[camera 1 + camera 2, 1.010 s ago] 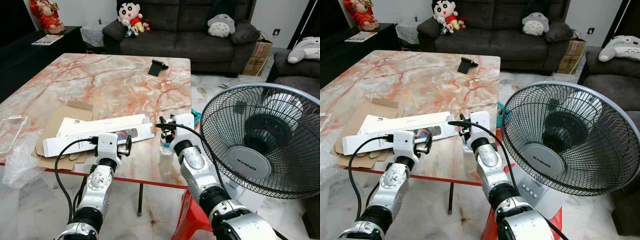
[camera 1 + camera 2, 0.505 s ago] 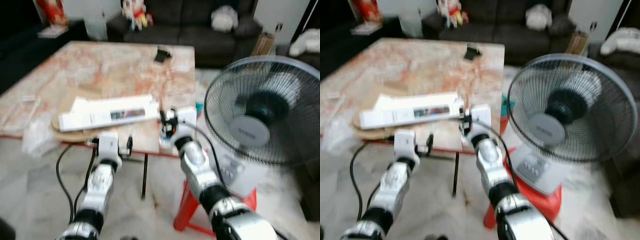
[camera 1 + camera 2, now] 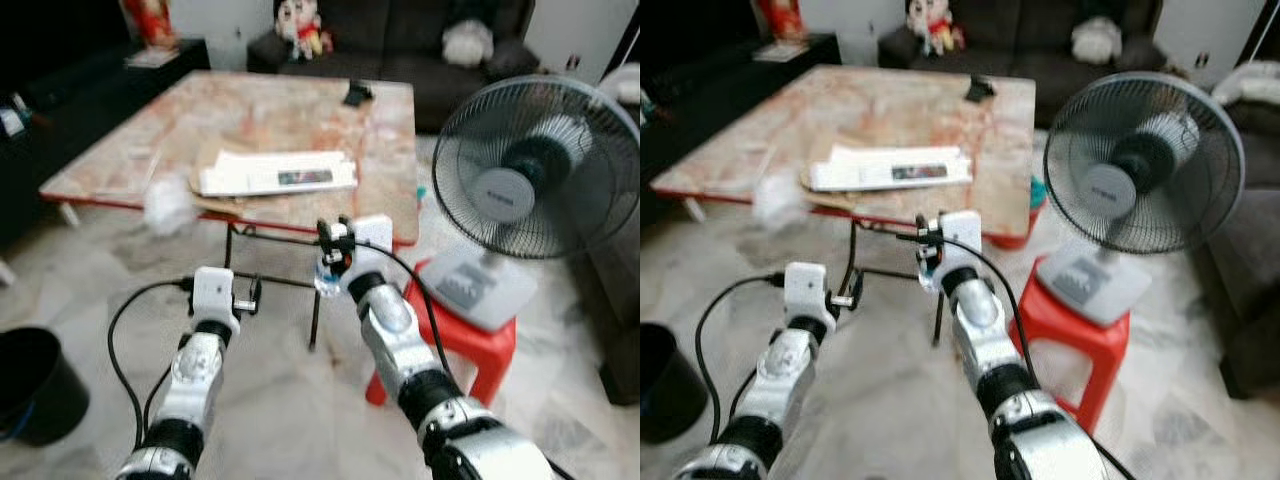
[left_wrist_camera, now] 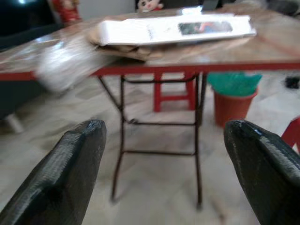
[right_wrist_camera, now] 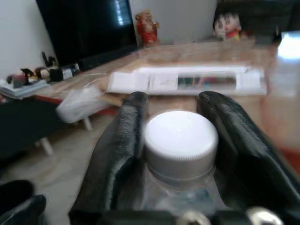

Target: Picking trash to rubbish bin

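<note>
Marble bench (image 3: 290,115) now lies farther ahead than a second ago; I have backed off. Right gripper (image 5: 180,140) stays clamped on the bottle (image 5: 180,154) above the floor. Left gripper (image 4: 164,140) spread apart, empty. Black bin (image 3: 35,385) sits at my left.

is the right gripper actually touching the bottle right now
Touching. In the right wrist view the right gripper has its two black fingers pressed against both sides of the bottle, just below its white cap, with no gap visible.
</note>
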Controlling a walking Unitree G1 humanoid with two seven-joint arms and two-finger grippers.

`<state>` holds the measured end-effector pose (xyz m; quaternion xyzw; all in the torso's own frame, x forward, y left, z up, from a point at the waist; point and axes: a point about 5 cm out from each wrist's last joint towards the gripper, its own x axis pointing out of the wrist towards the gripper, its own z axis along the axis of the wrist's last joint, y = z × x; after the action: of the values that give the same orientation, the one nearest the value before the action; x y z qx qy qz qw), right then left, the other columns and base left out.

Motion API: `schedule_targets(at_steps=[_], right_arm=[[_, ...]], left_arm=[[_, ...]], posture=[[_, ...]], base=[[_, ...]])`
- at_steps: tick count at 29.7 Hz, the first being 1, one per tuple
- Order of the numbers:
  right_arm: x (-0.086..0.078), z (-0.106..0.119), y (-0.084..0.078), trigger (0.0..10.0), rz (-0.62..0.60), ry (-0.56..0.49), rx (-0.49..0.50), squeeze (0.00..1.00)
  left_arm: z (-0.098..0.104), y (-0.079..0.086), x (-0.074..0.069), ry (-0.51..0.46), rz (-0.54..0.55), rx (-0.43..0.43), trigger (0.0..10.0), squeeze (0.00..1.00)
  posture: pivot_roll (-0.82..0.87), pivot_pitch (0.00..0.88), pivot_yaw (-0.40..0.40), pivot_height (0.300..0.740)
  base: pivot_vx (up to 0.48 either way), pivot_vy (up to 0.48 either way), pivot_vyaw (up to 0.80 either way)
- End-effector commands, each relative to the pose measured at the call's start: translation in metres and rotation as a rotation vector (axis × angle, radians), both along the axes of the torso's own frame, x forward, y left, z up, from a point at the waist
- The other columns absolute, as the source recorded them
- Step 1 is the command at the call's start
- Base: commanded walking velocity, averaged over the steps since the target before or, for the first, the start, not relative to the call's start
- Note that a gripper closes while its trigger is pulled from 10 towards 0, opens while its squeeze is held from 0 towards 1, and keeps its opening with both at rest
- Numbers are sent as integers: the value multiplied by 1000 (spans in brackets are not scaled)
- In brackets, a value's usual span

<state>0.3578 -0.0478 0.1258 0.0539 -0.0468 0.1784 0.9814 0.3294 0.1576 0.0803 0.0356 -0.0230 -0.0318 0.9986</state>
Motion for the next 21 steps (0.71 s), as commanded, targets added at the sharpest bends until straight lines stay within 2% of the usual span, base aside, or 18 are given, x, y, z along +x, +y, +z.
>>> schedule_targets(at_steps=[1, 3, 4, 6, 7, 8, 12, 14, 17, 18, 21], right_arm=[[-4, 5, 19, 10000, 34, -3, 42, 0], [-4, -8, 8, 10000, 15, 46, 24, 0], [-4, -8, 8, 10000, 15, 46, 24, 0], [-7, -25, -6, 10000, -12, 113, -1, 0], [-7, -25, -6, 10000, -12, 113, -1, 0], [-11, -42, -20, 10000, -49, 189, -5, 0], [-20, -66, -40, 10000, -103, 299, -18, 0], [-34, -93, -59, 10000, -156, 426, -32, 0], [-47, -112, -73, 10000, -197, 520, -49, 0], [-64, -133, -86, 10000, -234, 618, -72, 0], [-89, -156, -102, 10000, -279, 734, -108, 0]], left_arm=[[2, 1, 2, -5, 8, -5, 10000, 0], [-7, 10, -1, 45, 21, -1, 10000, 0], [-7, 10, -1, 45, 21, -1, 10000, 0], [-17, 22, -6, 93, 48, 8, 10000, 0], [-17, 22, -6, 93, 48, 8, 10000, 0], [-27, 32, -12, 140, 73, 23, 10000, 0], [-43, 43, -23, 222, 96, 50, 10000, 0], [-59, 52, -34, 301, 129, 23, 10000, 0], [-70, 56, -44, 361, 146, 32, 10000, 0], [-84, 60, -56, 435, 156, 45, 10000, 0], [-101, 62, -73, 527, 173, 44, 10000, 0]], posture=[[-5, 0, 9, 740], [-6, 0, 6, 740], [-6, 0, 6, 740], [-9, 0, 4, 740], [-9, 0, 4, 740], [-10, 0, 3, 740], [-10, 0, 3, 740], [-17, 0, 0, 740], [-18, 0, -1, 740], [-19, 0, -1, 740], [-22, 0, -3, 740]], base=[[0, 0, 0], [0, 0, 0], [0, 0, 0], [0, 0, 0], [0, 0, 0], [0, 0, 0], [0, 0, 0], [0, 0, 0], [0, 0, 0], [0, 0, 0], [0, 0, 0]])
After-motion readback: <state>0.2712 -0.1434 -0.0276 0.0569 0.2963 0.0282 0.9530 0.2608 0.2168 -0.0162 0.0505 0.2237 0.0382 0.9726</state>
